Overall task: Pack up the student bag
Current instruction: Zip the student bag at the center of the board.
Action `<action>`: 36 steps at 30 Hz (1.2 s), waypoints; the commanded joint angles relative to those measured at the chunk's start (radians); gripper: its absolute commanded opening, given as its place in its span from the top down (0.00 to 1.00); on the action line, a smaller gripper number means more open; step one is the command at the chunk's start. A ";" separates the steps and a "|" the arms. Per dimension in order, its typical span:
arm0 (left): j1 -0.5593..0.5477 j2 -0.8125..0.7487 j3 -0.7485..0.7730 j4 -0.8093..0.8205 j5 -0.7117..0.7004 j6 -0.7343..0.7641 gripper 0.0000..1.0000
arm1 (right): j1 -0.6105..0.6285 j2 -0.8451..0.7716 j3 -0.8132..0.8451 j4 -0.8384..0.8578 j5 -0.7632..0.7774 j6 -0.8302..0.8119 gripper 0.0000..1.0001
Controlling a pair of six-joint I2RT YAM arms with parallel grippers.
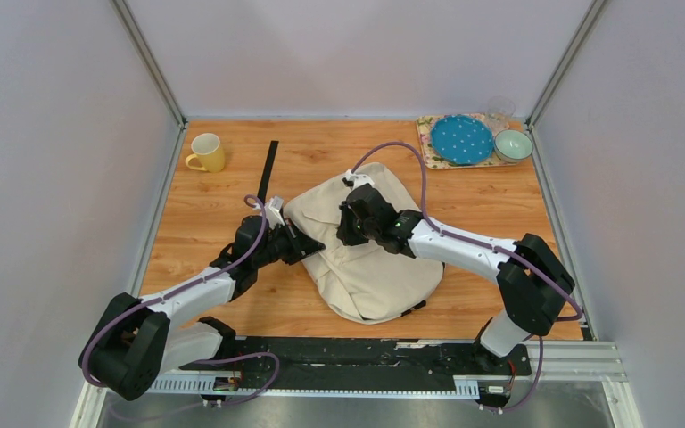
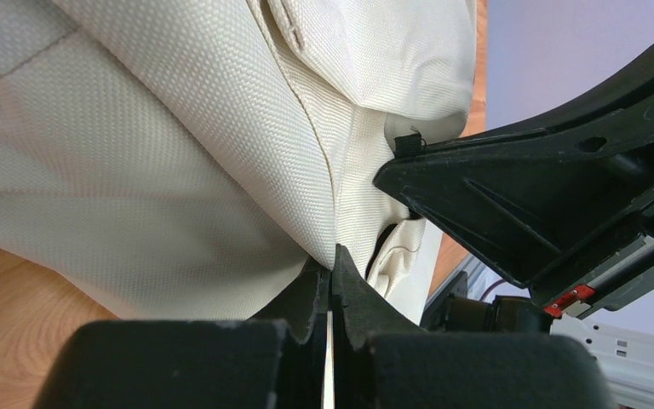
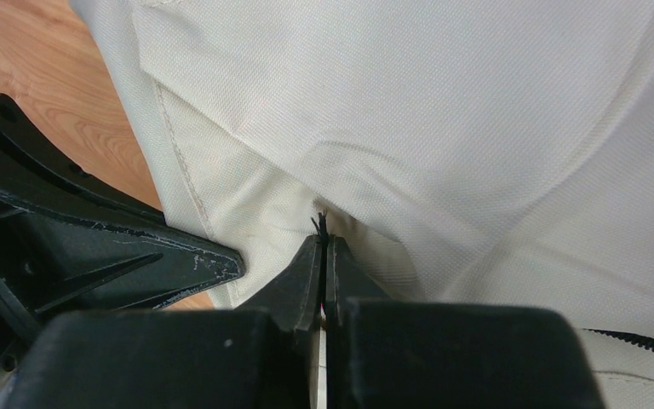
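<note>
Right pincer point(image 3: 322, 243) is pressed together on a small black tab point(image 3: 320, 223) of the student bag point(image 1: 366, 276). Left pincer point(image 2: 332, 264) is pressed together against the bag's fabric. The bag lies mid-tabletop point(image 1: 232, 196). Yellow mug point(image 1: 206, 152) stands far left, well apart. The corner tray point(image 1: 423, 138) holds plate point(image 1: 461, 140), bowl point(image 1: 513, 144) and glass point(image 1: 499, 111).

The large cream woven-fabric student backpack point(image 1: 370, 276) lay flat around the middle of the wooden table point(image 1: 205, 205) in front of me, its wide rounded end nearer me and its narrower end farther off. Its cloth point(image 2: 136, 153) was puffed and creased, with stitched seams. I saw a closed black zipper line point(image 3: 639, 342), and a bit of black strap point(image 1: 415, 308) at its near edge.
</note>
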 commanded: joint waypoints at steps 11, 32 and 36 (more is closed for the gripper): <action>0.007 -0.020 -0.010 0.033 0.054 0.020 1.00 | -0.048 -0.049 -0.034 0.101 -0.045 0.041 0.84; 0.091 -0.077 -0.022 -0.045 0.083 0.064 1.00 | -0.070 -0.147 -0.110 0.041 0.042 -0.043 1.00; 0.147 -0.102 -0.039 -0.070 0.104 0.073 1.00 | -0.079 -0.160 -0.130 0.042 0.040 -0.046 1.00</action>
